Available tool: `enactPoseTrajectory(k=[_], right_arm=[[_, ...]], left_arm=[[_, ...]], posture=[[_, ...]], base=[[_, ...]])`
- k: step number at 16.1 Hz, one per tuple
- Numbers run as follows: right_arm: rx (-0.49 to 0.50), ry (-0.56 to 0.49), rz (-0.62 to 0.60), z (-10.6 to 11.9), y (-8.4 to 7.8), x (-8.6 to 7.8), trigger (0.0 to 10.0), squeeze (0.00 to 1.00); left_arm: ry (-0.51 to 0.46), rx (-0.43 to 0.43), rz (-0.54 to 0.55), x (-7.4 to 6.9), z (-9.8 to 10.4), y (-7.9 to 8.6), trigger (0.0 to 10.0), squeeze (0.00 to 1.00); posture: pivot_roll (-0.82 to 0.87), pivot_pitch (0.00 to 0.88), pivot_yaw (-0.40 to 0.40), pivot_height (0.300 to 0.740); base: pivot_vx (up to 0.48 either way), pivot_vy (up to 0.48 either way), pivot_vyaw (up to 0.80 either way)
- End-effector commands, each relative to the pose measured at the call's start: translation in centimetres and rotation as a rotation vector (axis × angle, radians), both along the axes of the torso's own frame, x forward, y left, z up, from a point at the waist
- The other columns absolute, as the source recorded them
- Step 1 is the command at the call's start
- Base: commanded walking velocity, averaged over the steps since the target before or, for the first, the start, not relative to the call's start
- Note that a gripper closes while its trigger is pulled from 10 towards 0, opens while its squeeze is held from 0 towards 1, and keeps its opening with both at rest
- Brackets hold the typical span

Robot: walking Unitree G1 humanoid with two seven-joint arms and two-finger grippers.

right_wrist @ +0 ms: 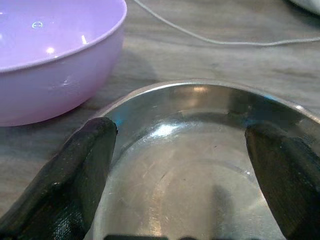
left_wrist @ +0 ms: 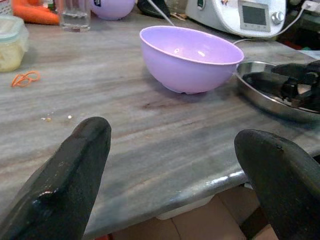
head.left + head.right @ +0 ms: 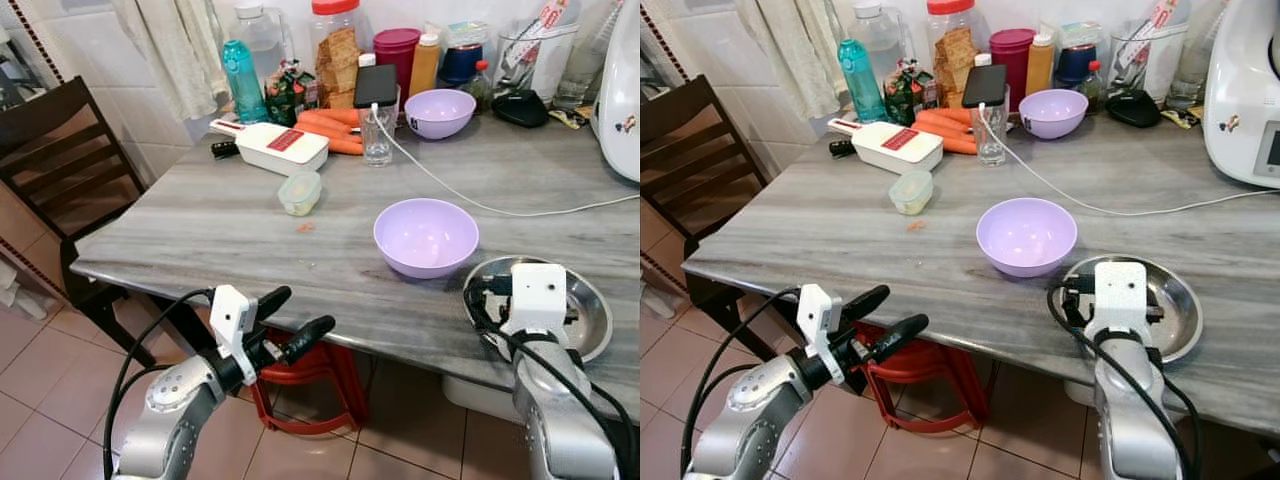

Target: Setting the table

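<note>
Looking down from the head camera, I see a grey marble-patterned table [image 3: 250, 230] with a dark wooden chair [image 3: 55, 160] at its far left. At the far right edge stands a white kitchen appliance [image 3: 1245, 90], and a white cable [image 3: 470, 200] runs from a phone propped in a clear glass [image 3: 377, 135] across the tabletop toward the right.

Near the right front edge lies a round, shallow stainless steel plate [image 3: 1175, 315], shiny and empty. Just to its left, almost touching its rim, sits a lilac plastic bowl [image 3: 425, 235], empty, with a glossy inside. A second lilac bowl [image 3: 439, 112] stands far back among jars and bottles.

My right gripper [image 1: 180, 190] is over the steel plate, its two black fingers [image 1: 80, 175] spread wide apart with the plate's dish between them, holding nothing. My left gripper [image 3: 295, 320] hangs off the near edge of the table, left of the bowl, fingers also spread and empty.

Farther back are a white slicer box [image 3: 282, 147], some carrots [image 3: 335, 130], a teal bottle [image 3: 240, 80] and a small lidded container [image 3: 299, 192]. A red stool [image 3: 310, 390] stands under the table.
</note>
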State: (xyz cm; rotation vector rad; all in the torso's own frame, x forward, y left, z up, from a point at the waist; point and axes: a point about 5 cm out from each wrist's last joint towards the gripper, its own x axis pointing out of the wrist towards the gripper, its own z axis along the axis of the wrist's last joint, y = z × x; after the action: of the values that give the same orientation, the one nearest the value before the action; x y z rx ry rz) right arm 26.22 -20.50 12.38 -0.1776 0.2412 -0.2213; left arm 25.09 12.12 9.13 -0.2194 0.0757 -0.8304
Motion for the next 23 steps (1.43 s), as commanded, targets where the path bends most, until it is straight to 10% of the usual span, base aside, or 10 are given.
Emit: enactPoseTrajectory(k=[1, 13, 23], right_arm=[[0.036, 0.047, 0.013, -0.7, 0.4, 0.0, 10.0, 0.0], [0.133, 0.053, 0.023, -0.5, 1.5, 0.8, 10.0, 0.0], [-0.069, -0.178, 0.009, 1.9, 1.0, -2.0, 10.0, 0.0]], left_arm=[[-0.013, 0.019, -0.004, 0.2, 0.4, 0.4, 10.0, 0.0], [-0.008, 0.021, 0.0, 0.4, 0.3, 0.3, 10.0, 0.0], [-0.009, -0.002, 0.004, 0.5, 0.4, 0.3, 10.0, 0.0]], posture=[[-0.12, 0.02, 0.138, 0.74], [-0.12, 0.019, 0.142, 0.74], [-0.12, 0.004, 0.152, 0.74]], base=[[0.0, 0.0, 0.0], [0.0, 0.0, 0.0], [0.0, 0.0, 0.0]])
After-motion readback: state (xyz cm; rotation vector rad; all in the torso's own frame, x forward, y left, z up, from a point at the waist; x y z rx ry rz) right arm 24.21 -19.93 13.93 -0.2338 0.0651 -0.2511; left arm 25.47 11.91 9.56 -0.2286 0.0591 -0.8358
